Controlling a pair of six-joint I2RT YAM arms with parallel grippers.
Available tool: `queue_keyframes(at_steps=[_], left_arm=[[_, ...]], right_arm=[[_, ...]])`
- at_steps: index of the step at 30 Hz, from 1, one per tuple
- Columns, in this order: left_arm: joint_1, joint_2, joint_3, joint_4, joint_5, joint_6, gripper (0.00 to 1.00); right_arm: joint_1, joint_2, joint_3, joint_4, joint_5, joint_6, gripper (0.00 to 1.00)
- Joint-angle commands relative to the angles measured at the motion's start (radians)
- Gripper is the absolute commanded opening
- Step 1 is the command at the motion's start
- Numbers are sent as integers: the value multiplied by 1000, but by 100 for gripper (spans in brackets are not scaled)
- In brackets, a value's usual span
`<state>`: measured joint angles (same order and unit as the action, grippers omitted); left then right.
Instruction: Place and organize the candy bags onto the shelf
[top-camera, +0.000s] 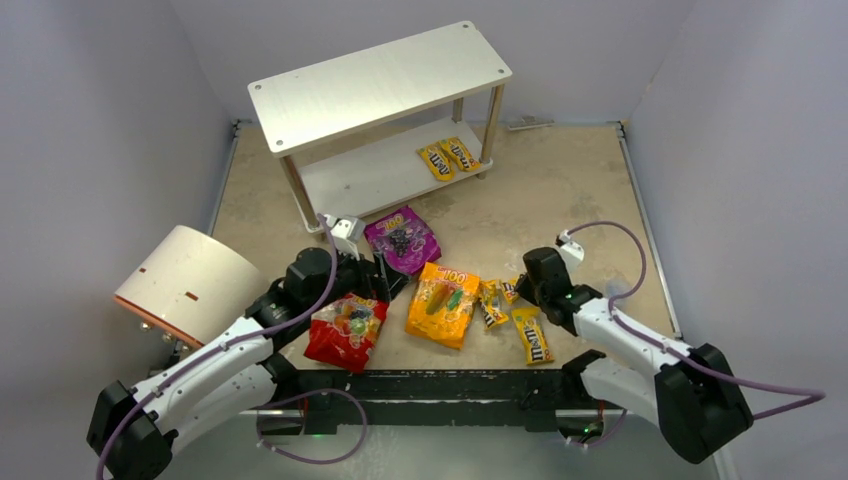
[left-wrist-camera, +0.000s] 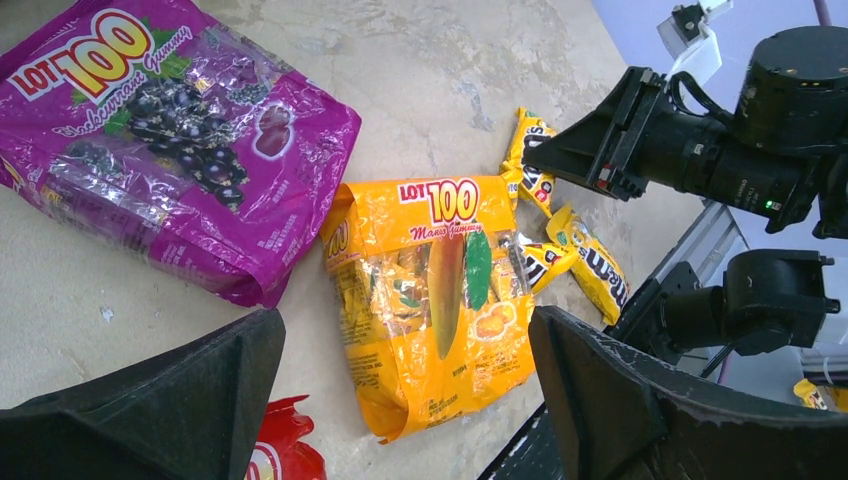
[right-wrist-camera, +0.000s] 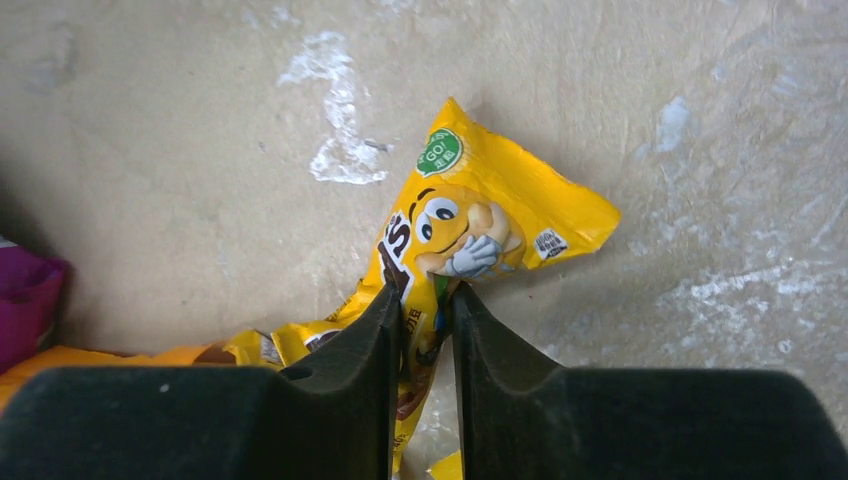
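The white two-tier shelf (top-camera: 380, 85) stands at the back, with two yellow M&M's packets (top-camera: 448, 157) on its lower board. The purple bag (top-camera: 402, 240), orange bag (top-camera: 443, 303) and red bag (top-camera: 346, 332) lie flat on the table. My left gripper (top-camera: 385, 275) is open and empty, hovering between the red and purple bags; its wrist view shows the orange bag (left-wrist-camera: 430, 290) between its fingers. My right gripper (right-wrist-camera: 427, 295) is shut on an M&M's packet (right-wrist-camera: 480, 210) right of the orange bag. Two more packets (top-camera: 533, 335) (top-camera: 491, 303) lie nearby.
A cream cylinder with an orange rim (top-camera: 190, 280) lies on its side at the left, close to my left arm. A black bar (top-camera: 440, 385) runs along the near table edge. Grey walls enclose the table on three sides.
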<state>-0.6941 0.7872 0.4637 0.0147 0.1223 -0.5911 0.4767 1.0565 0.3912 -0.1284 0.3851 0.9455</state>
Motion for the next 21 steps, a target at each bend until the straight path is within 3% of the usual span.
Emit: queue_keyframes(at_steps=[1,5,8,11,14,21], left_arm=[[-2,2,13,50,-13,-5,100],[-1,10,24,64,-8,-8,100],[-2,34,33,114,18,-15,100],[-1,80,73,164,71,-34,100],[-2,138,127,185,85,-72,100],[-2,279,199,292,158,-134,100]], right_arm=[[-4,-77,-15,157,73,-89,21],[-5,-175,24,227,46,-274,17],[-4,-251,42,310,-80,-468,18],[-4,-278,47,419,-350,-648,19],[-3,-244,42,506,-667,-728,19],[40,-124,78,685,-998,-788,17]])
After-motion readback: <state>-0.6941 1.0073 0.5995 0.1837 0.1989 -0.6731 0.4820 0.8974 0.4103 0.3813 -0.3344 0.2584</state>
